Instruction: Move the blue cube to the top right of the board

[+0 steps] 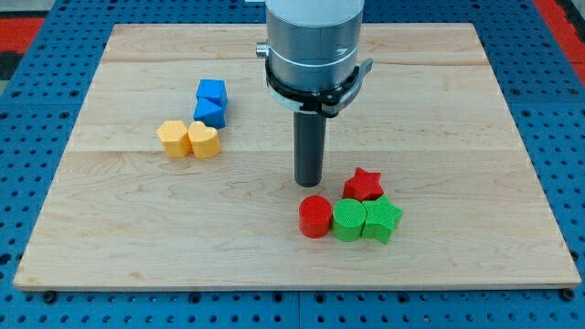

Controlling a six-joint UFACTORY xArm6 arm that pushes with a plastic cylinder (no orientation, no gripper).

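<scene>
My tip (309,182) had no jaws and held nothing; it rested on the board (457,110) just above the red cylinder (314,217). The blue cube (211,92) lay well apart toward the view's upper left of my tip, touching 1 other blue block (210,112) below it. Judged from there, my tip needed to get to the cube's left side before pushing rightward.

Your way to the worktop's (512,110) top right is open: no block stands across the view's right half above the red star (363,184). My tip (309,183) stands just above the red cylinder (314,217), well apart from the blue cube (211,92). The second blue block (209,111) touches the cube below; the two yellow blocks (187,139) crowd beneath.
</scene>
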